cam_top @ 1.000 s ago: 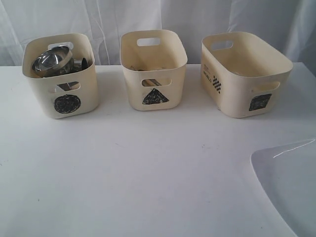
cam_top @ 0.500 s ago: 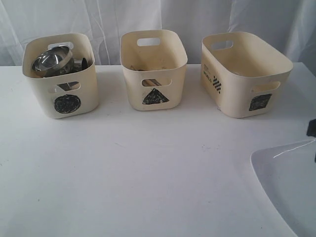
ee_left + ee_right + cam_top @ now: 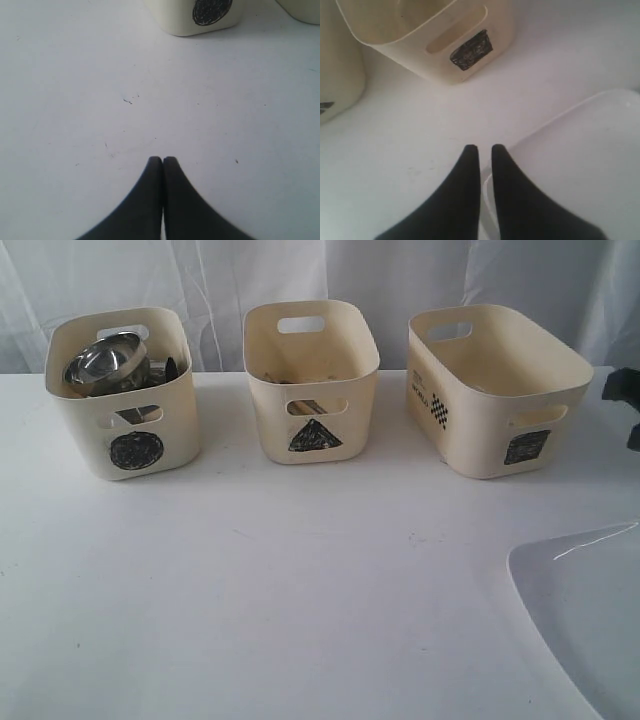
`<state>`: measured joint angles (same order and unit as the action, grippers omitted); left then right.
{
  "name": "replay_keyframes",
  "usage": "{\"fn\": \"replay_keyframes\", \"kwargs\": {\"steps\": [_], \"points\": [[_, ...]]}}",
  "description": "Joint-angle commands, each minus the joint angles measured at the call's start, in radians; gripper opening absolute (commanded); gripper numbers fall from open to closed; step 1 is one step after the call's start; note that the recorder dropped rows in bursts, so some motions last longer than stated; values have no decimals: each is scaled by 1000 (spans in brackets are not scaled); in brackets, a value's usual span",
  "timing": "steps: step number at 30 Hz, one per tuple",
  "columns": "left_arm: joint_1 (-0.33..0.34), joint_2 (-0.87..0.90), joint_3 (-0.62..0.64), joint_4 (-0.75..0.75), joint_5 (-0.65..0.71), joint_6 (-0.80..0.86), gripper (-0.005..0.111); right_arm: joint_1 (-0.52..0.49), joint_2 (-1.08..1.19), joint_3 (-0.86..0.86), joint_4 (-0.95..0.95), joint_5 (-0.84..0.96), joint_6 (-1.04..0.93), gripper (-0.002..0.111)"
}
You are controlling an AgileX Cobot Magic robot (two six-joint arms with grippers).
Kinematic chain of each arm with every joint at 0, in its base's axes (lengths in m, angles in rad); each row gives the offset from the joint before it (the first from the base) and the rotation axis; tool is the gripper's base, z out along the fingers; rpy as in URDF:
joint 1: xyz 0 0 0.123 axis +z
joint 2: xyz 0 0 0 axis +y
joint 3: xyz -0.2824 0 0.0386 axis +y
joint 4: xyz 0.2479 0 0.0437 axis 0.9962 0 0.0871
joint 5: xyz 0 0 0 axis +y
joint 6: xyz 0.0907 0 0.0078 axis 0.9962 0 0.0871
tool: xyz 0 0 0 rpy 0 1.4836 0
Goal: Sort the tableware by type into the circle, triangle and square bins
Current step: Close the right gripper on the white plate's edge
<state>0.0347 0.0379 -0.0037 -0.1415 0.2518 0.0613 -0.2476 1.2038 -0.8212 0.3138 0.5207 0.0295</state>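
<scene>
Three bins stand along the tabletop's (image 3: 300, 590) far edge, and the large white square plate (image 3: 585, 610) lies at its near right corner.

The frame cuts the plate off, so I see only one rounded corner. The circle bin (image 3: 125, 410) sits toward the far-left corner, with a steel bowl (image 3: 103, 362) tilted on top of it and darker pieces beneath that I can't make out. The triangle bin (image 3: 311, 380) is in the middle and its contents are mostly hidden. I can't see the floor of the square bin (image 3: 495, 390), far right. The left end effector (image 3: 163, 159) is clenched over bare tabletop, grasping nothing. The right end effector (image 3: 484, 149) is a slit apart above the plate's rim and looks empty, and the exterior view shows only a dark scrap of it.
</scene>
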Motion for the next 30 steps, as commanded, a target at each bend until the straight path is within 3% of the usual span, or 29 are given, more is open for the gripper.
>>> {"fn": "replay_keyframes", "kwargs": {"steps": [1,4,6,8,10,14,20,24,26,30], "points": [[3,1,4,-14,3,0,0,-44,40,-18,249,113,39,9],[3,1,4,-14,3,0,0,-190,77,-111,338,266,4,9],[3,1,4,-14,3,0,0,-317,127,-218,381,466,-53,9],[3,1,4,-14,3,0,0,-430,200,-338,362,694,-95,9],[3,1,4,-14,3,0,0,-516,246,-433,247,700,-89,9],[3,1,4,-14,3,0,0,-555,233,-440,-37,700,-51,9],[3,1,4,-14,3,0,0,-665,251,-241,-323,700,-23,9],[3,1,4,-14,3,0,0,-757,303,-156,-305,700,-30,9],[3,1,4,-14,3,0,0,-762,348,-144,-242,700,-173,11],[3,1,4,-14,3,0,0,-759,394,-94,-185,700,-322,39]]}}
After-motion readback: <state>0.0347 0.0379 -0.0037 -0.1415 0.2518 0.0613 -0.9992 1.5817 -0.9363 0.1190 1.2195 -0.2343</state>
